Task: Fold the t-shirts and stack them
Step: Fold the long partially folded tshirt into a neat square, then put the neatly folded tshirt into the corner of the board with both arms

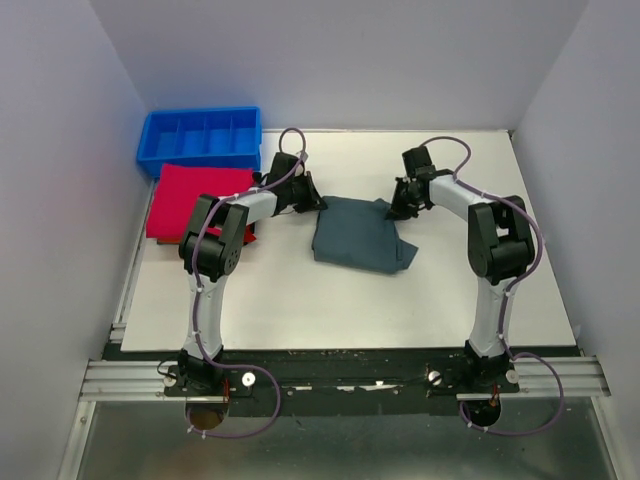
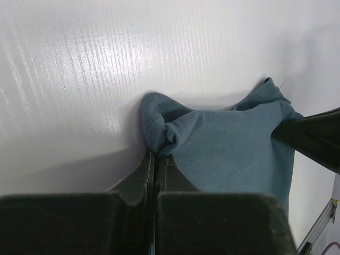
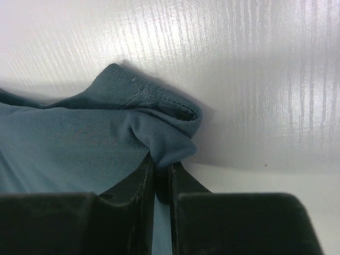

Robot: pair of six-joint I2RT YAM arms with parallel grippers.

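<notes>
Slate-blue t-shirt (image 1: 358, 238), one far corner gripped in left claw (image 2: 155, 155), the other gripped in right claw (image 3: 162, 168).

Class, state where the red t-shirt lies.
In the top view, the red t-shirt lies at the table's far left, just on the robot's side of the blue tray.

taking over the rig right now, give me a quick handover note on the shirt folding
The left gripper is shut on the far left corner of the grey t-shirt.
The right gripper is shut on its far right corner.
The grey t-shirt lies mid-table, folded into a rough rectangle, with a flap sticking out at the right.
The red t-shirt lies flat at the left, in front of the blue tray, and looks folded.
Done: probably the red one.
Left: finish folding the grey one, then stack the two.
</notes>
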